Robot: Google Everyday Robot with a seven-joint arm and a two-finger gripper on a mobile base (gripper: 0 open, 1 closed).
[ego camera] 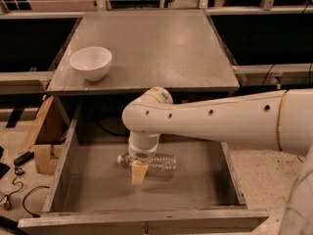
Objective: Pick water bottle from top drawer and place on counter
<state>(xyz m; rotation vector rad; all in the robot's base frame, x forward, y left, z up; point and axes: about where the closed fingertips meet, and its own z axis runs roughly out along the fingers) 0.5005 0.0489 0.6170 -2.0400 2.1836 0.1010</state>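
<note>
The water bottle [164, 163] lies on its side on the floor of the open top drawer [98, 190], white cap to the left, partly hidden by my wrist. My gripper [139, 173] reaches down into the drawer, directly over the bottle's left half near its neck. One tan finger [139, 172] shows in front of the bottle. The grey counter [161, 48] sits behind and above the drawer.
A white bowl [91, 62] stands on the counter's front left corner. A cardboard box [44, 141] and cables lie on the floor left of the drawer. My white arm [220, 121] spans the drawer's right side.
</note>
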